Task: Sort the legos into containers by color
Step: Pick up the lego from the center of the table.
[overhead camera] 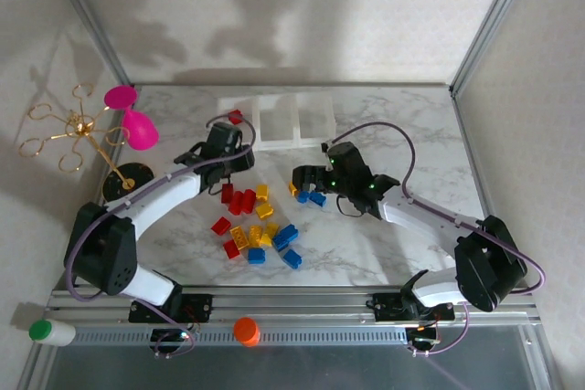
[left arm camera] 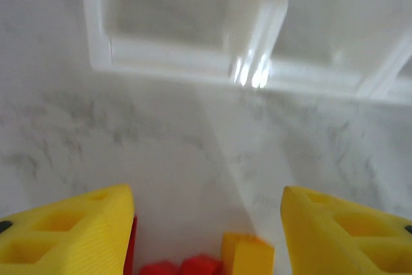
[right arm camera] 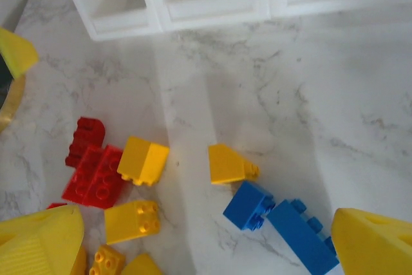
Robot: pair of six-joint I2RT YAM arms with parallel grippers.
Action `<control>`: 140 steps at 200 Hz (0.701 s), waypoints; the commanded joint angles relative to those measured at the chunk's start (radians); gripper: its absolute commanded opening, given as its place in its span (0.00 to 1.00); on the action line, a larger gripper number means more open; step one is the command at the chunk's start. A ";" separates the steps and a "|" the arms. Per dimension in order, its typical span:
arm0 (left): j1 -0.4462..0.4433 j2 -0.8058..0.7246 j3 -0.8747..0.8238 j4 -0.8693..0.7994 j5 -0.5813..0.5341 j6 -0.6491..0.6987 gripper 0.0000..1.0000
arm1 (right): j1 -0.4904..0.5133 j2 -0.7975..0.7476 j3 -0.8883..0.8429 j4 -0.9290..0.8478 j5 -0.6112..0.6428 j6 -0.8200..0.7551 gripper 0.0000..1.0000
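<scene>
Three clear, white-walled containers (overhead camera: 294,118) stand joined in a row at the far side of the marble table (overhead camera: 402,134). Seen from above, the legos (overhead camera: 259,226) number about eighteen: roughly six red, six yellow and six blue, though those packed together in the heap are hard to tell apart. One red brick (overhead camera: 236,117) lies away from the rest at the leftmost bin (left arm camera: 187,24), seemingly inside it.

Two arms reach in from the near edge. The left arm (overhead camera: 155,198) bends up and to the right, so the left gripper (left arm camera: 206,201) hangs just in front of the leftmost bin. Its yellow fingers (left arm camera: 71,223) stand apart, with red and yellow bricks lying below between them and nothing gripped. The right arm (overhead camera: 430,216) stretches leftward, and the right gripper (right arm camera: 206,223) hovers at the right edge of the heap, over two blue bricks (right arm camera: 248,205) and a yellow slope piece (right arm camera: 232,164). Its jaws are spread wide and hold nothing.

The bricks are small, glossy and studded. Most lie loose on the table in front of the bins, between the two grippers: reds toward the left, yellows in the middle, blues to the right and nearer the arms' bases. At the left stand a pink goblet (overhead camera: 137,127) and a gold wire rack (overhead camera: 69,125), and an orange cap (overhead camera: 246,329) sits on the near rail
</scene>
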 commanded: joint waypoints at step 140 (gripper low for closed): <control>-0.167 0.043 -0.174 0.012 -0.067 -0.113 0.51 | 0.071 0.025 -0.138 0.110 -0.012 0.100 0.99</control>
